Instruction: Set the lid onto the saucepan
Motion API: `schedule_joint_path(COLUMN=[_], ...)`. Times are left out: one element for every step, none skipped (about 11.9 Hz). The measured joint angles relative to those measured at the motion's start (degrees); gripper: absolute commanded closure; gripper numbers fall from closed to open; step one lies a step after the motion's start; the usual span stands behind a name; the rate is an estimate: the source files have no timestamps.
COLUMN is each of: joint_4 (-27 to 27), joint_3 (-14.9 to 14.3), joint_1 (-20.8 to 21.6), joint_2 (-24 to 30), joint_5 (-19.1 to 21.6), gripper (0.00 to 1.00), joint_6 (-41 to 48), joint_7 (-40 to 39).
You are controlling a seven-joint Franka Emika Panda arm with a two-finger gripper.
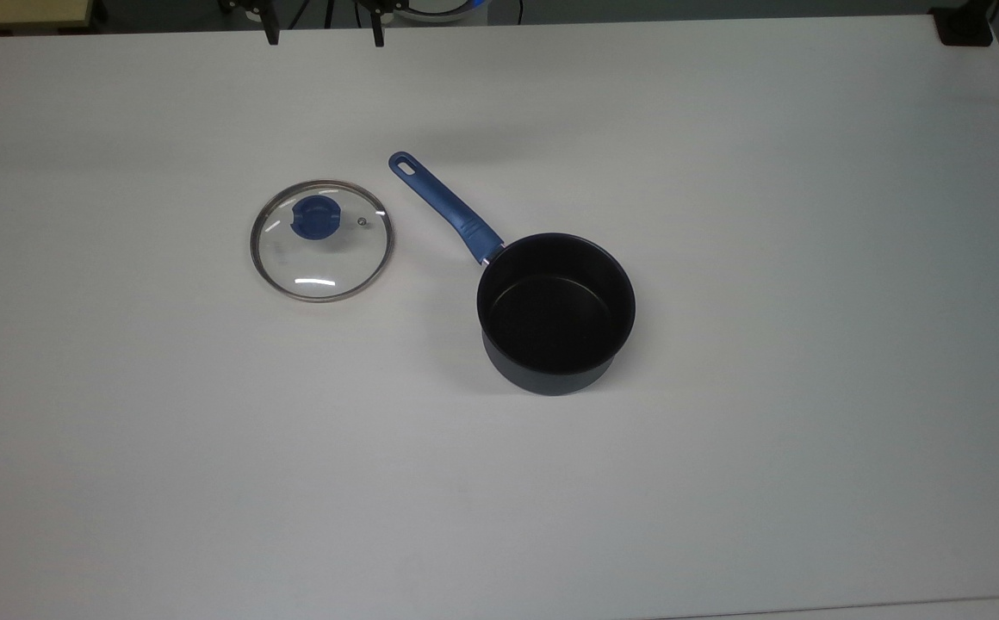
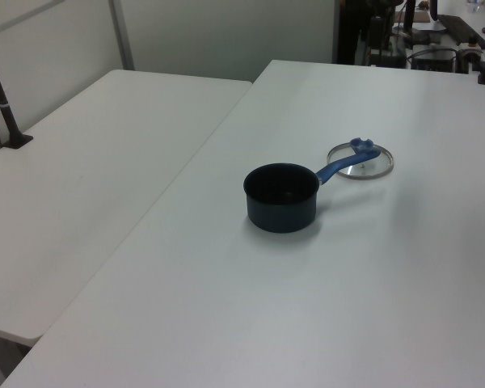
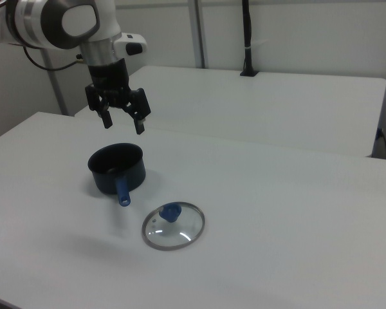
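The lid (image 1: pixel 321 240) lies flat on the white table (image 1: pixel 723 448), blue knob up, a little to the top view's left of the saucepan (image 1: pixel 555 301). The saucepan stands upright and empty, its long blue handle (image 1: pixel 443 202) pointing toward the lid's side. In the left view the lid (image 2: pixel 360 159) lies behind the saucepan (image 2: pixel 281 196). In the right view the lid (image 3: pixel 174 225) is in front of the saucepan (image 3: pixel 116 168). My gripper (image 3: pixel 123 123) hangs open in the air near the table's edge, well away from the saucepan, holding nothing. Its two dark fingertips (image 1: pixel 271 34) poke in at the top view's upper edge.
A second white table (image 2: pixel 105 162) adjoins this one, with a narrow seam between them. A black clamped post (image 3: pixel 246 38) stands at that table's far edge. A small black block (image 1: pixel 964 26) sits at the top view's upper right corner.
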State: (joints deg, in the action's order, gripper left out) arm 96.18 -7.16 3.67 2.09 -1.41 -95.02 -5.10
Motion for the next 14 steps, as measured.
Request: schedule_joint_path(joint_4=[0.0,0.0,0.0,0.0,0.0,0.0,0.0,0.0,0.0,0.0,0.0,0.0,0.0,0.0], joint_3=[0.0,0.0,0.0,0.0,0.1,0.1,0.2,0.2,0.2,0.2,0.2,0.1,-0.2,-0.7], joint_1=[0.0,0.0,0.0,0.0,0.0,0.0,0.0,0.0,0.0,-0.1,-0.3,-0.6,-0.6,-0.7], joint_2=[0.0,0.0,-0.1,-0.1,-0.3,-0.4,-0.5,-0.6,-1.0,-1.7,-2.8,-4.3,-6.3,-8.5], joint_5=[0.0,0.0,0.0,0.0,0.0,0.0,0.0,0.0,0.0,0.0,0.0,0.0,0.0,0.0], gripper=[0.0,0.0,0.0,0.0,0.0,0.0,0.0,0.0,0.0,0.0,0.0,0.0,0.0,0.0], joint_6=[0.0,0.0,0.0,0.0,0.0,0.0,0.0,0.0,-0.5,-1.6,-2.7,-3.9,-5.8,-7.9], joint_7=[0.0,0.0,0.0,0.0,0.0,0.0,0.0,0.0,0.0,0.0,0.0,0.0,0.0,0.0])
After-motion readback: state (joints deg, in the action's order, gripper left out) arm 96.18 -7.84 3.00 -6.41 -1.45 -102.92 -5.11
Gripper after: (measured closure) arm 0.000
